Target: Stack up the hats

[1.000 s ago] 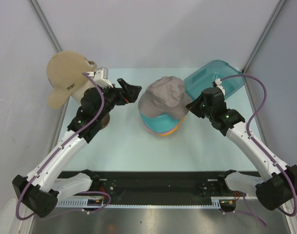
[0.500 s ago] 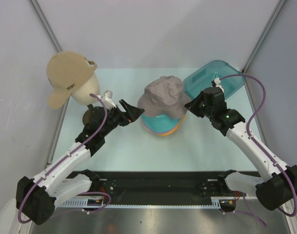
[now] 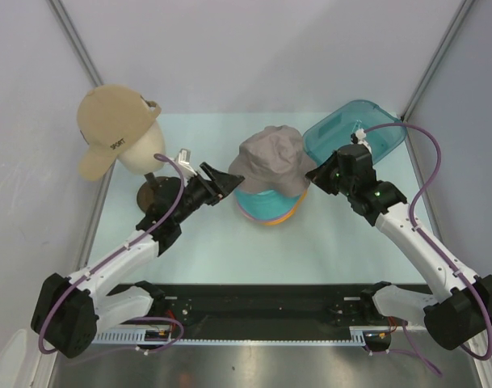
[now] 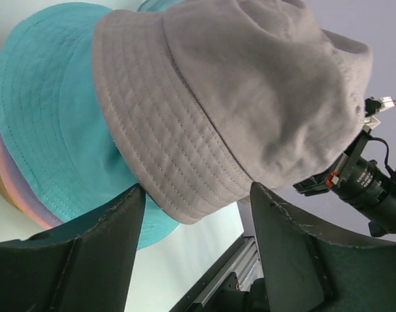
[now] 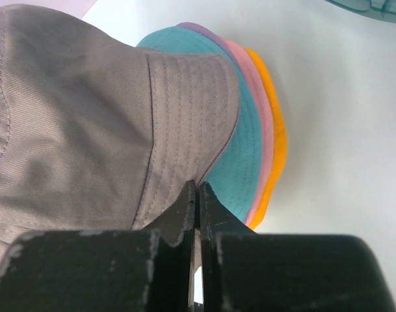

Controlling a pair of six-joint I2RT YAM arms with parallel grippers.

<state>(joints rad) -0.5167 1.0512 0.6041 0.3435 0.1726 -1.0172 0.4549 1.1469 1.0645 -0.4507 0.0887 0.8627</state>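
The hats lie stacked mid-table: a grey-taupe hat (image 3: 270, 162) on top of a teal hat (image 3: 260, 204), with lilac, pink and yellow-orange (image 3: 288, 215) brims showing beneath. My right gripper (image 3: 314, 176) is shut on the grey-taupe hat's right brim. In the right wrist view its fingers (image 5: 198, 185) pinch that brim (image 5: 87, 123) above the teal (image 5: 240, 156), pink (image 5: 263, 143) and orange (image 5: 279, 143) brims. My left gripper (image 3: 228, 179) is open at the stack's left side. In the left wrist view (image 4: 198, 187) its jaws straddle the grey-taupe brim (image 4: 237, 97) over the teal hat (image 4: 48, 110) without touching it.
A cream mannequin head wearing a tan cap (image 3: 112, 133) stands on a dark round base (image 3: 153, 194) at the back left, close behind my left arm. A clear teal tub (image 3: 355, 129) lies at the back right, behind my right gripper.
My left arm has swung away from the mannequin head and come forward and right, bringing its open jaws to the grey-taupe hat's left brim. The right gripper and the stack have stayed put.
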